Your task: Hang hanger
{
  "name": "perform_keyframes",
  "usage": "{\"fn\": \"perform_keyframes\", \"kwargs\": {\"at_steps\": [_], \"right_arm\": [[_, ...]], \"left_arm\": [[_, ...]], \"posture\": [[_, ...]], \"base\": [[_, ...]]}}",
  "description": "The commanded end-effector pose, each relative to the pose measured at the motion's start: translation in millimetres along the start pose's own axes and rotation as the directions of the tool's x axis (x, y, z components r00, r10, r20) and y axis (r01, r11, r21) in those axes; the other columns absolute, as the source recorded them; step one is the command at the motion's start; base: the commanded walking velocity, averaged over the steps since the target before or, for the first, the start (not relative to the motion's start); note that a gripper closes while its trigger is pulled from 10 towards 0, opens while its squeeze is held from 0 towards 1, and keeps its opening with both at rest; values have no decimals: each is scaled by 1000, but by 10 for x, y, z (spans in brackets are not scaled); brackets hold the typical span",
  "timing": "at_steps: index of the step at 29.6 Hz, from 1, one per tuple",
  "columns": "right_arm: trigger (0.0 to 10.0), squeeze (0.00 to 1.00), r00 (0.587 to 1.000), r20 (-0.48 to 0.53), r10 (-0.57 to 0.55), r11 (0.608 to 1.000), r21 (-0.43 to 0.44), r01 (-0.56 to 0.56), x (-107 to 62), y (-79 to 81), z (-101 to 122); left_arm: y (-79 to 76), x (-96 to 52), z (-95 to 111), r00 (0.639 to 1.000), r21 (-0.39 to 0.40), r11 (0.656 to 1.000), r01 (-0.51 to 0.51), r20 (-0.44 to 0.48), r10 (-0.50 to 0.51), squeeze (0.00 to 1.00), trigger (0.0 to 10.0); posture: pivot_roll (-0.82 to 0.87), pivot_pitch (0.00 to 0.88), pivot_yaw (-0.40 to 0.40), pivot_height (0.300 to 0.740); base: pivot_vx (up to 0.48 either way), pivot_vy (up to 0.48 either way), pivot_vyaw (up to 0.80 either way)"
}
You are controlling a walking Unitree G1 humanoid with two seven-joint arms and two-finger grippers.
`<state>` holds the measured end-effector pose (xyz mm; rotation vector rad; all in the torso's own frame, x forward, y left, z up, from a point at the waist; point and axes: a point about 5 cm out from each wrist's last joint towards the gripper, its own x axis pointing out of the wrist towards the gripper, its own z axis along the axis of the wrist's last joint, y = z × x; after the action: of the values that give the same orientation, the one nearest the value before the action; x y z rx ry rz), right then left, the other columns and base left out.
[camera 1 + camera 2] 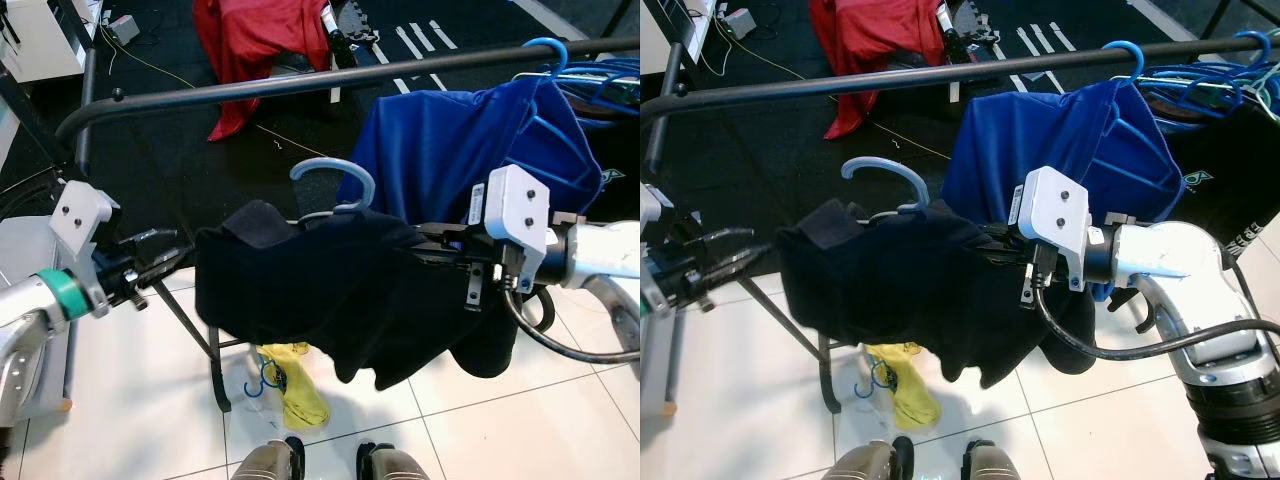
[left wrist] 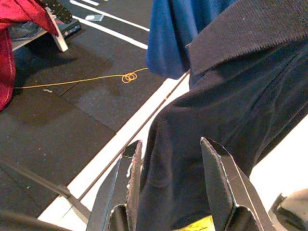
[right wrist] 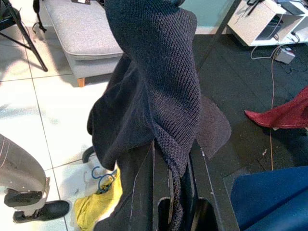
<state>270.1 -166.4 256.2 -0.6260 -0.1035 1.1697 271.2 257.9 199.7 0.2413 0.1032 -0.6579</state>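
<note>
— Standing on white tile floor [image 1: 480, 430] beside a black mat [image 1: 180, 60], facing a long dark clothes rail [image 1: 300, 85] set across the view

— And the room behind?

— Red cloth [image 1: 260, 45] heaped on the mat, yellow cable [image 2: 96, 79] trailing over it, white unit [image 1: 45, 35] in the far corner. Grey cushioned seat [image 3: 79, 29] on the tiles, seen from the right wrist. Yellow rag [image 1: 295, 385] and a small blue hook [image 1: 258, 380] lying on the floor by the rail's foot

— Where is the hanger?

— Light blue hanger [image 1: 335, 180] held below the rail, hook upright and not over it, carrying a black knit garment [image 1: 330, 290]. Blue shirt [image 1: 470, 150] already hung on the rail just behind, on a blue hanger of its own [image 1: 545, 50]

— Grippers?

— Right gripper [image 3: 175, 159] pinched on the black garment, fabric bunched between the fingers. Left gripper [image 2: 168, 163] spread apart, fingers [image 2: 130, 168] just short of the garment's edge, not pressing it
</note>
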Motion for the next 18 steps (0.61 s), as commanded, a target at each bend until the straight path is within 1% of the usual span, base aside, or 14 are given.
{"fn": "perform_keyframes", "kwargs": {"at_steps": [1, 2, 3, 4, 5, 7, 8, 11, 13, 15, 17, 18], "right_arm": [[10000, 0, 999, 37, 23, 1000, -23, -22, 24, 35, 72], [10000, 0, 999, 41, 23, 999, -22, -22, 33, 41, 77], [10000, 0, 999, 41, 23, 999, -22, -22, 33, 41, 77], [10000, 0, 999, 47, 21, 999, -26, -20, 37, 41, 93], [10000, 0, 999, 47, 21, 999, -26, -20, 37, 41, 93], [10000, 0, 998, 53, 15, 999, -31, -14, 33, 32, 113], [10000, 0, 998, 53, 15, 999, -31, -14, 33, 32, 113], [10000, 0, 998, 59, 2, 999, -35, 0, 28, 1, 127], [10000, 0, 998, 61, 1, 999, -36, 2, 31, -4, 131], [10000, 0, 998, 64, 2, 999, -37, 0, 38, -7, 138], [10000, 0, 998, 64, 2, 999, -37, 0, 38, -7, 138], [10000, 0, 998, 66, 4, 999, -39, -2, 39, -6, 145]], "left_arm": [[-18, -15, -75, 999, -12, 1000, 15, -38, -16, 0, 10000], [-44, 27, -78, 999, -4, 1000, 19, -40, -19, 0, 10000], [-44, 27, -78, 999, -4, 1000, 19, -40, -19, 0, 10000], [-116, 99, -80, 999, -7, 999, 34, -28, -34, 0, 10000], [-116, 99, -80, 999, -7, 999, 34, -28, -34, 0, 10000], [-216, 177, -76, 998, -14, 998, 54, -16, -55, 0, 10000], [-216, 177, -76, 998, -14, 998, 54, -16, -55, 0, 10000], [-298, 208, -85, 998, -47, 997, 59, -9, -59, 0, 10000], [-308, 219, -94, 999, -53, 997, 50, -6, -50, 0, 10000], [-298, 241, -118, 1000, -63, 998, 20, 0, -20, 0, 10000], [-298, 241, -118, 1000, -63, 998, 20, 0, -20, 0, 10000], [-278, 250, -128, 1000, -64, 998, -3, 2, 3, 0, 10000]], "posture": [[-35, 76, 80, 740], [-37, 75, 81, 740], [-37, 75, 81, 740], [-51, 76, 85, 740], [-51, 76, 85, 740], [-48, 77, 85, 740], [-48, 77, 85, 740], [-44, 78, 84, 740], [-45, 78, 83, 740], [-47, 79, 82, 740], [-47, 79, 82, 740], [-48, 79, 80, 740]], "base": [[0, 0, 0], [0, 0, 0], [0, 0, 0], [0, 0, 0], [0, 0, 0], [0, 0, 0], [0, 0, 0], [0, 0, 0], [0, 0, 0], [0, 0, 0], [0, 0, 0], [0, 0, 0]]}}
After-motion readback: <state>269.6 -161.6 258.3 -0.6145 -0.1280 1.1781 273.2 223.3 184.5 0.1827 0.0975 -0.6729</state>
